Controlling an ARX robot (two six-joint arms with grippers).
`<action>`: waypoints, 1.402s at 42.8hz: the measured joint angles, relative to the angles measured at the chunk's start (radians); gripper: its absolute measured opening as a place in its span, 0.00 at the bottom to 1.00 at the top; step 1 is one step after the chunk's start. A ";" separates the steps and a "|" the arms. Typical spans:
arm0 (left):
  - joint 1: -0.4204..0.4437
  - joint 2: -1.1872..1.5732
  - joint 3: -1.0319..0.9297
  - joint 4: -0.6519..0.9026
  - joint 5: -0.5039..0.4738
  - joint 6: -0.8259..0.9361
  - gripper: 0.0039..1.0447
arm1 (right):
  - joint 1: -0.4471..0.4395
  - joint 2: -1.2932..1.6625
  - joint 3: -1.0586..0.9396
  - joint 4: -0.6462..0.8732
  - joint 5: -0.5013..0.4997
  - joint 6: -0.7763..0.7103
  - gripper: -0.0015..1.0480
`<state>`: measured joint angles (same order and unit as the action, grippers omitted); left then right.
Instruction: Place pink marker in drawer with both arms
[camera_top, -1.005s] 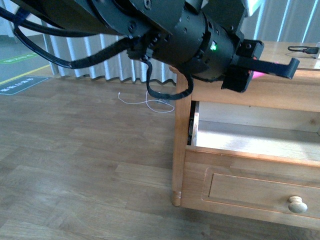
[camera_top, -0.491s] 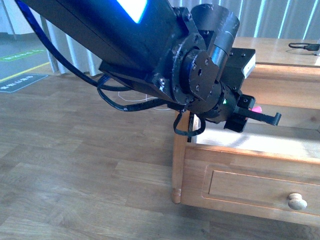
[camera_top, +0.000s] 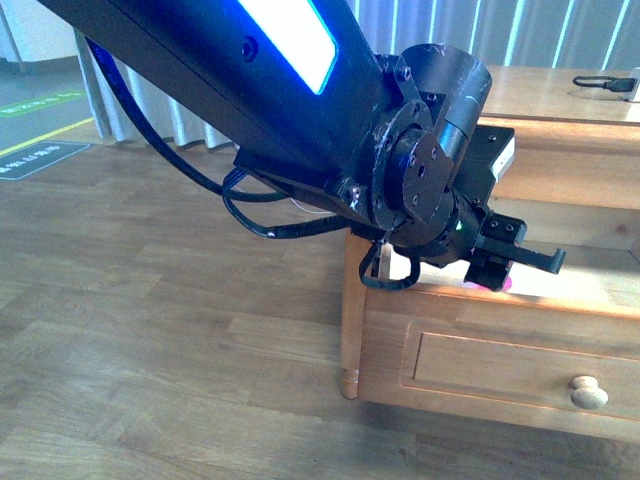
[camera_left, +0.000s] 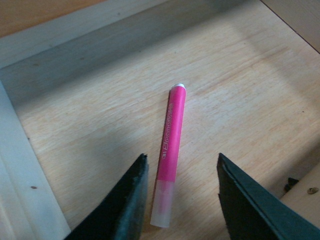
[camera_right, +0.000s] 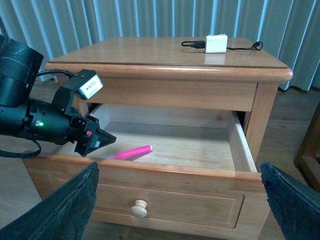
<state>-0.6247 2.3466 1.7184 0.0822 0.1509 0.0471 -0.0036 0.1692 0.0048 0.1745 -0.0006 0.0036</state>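
Front view: the bulky black left arm (camera_top: 300, 110) reaches over the pulled-out upper drawer (camera_top: 480, 355) of the honey-brown wooden desk (camera_top: 560, 95). A pink glimpse shows below its jaws.
Left wrist view: the short, bright pink marker (camera_left: 171, 145) lies loose on the drawer's pale floor, between spread jaws that touch nothing.
Right wrist view: the right arm's black fingers (camera_right: 60, 210) gape wide and empty, facing the drawer with the marker inside.
Progress: placing looks done; withdrawing, and perhaps shutting the drawer, likely remains.
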 joint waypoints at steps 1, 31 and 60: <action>0.000 -0.010 -0.013 0.011 -0.012 0.000 0.44 | 0.000 0.000 0.000 0.000 0.000 0.000 0.92; 0.122 -0.674 -0.622 0.262 -0.165 -0.056 0.94 | 0.000 0.000 0.000 0.000 0.000 0.000 0.92; 0.407 -1.618 -1.382 0.112 -0.255 -0.244 0.94 | 0.000 0.000 0.000 0.000 0.000 0.000 0.92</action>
<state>-0.2176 0.7284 0.3363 0.1940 -0.1040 -0.1967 -0.0036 0.1692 0.0048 0.1745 -0.0006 0.0036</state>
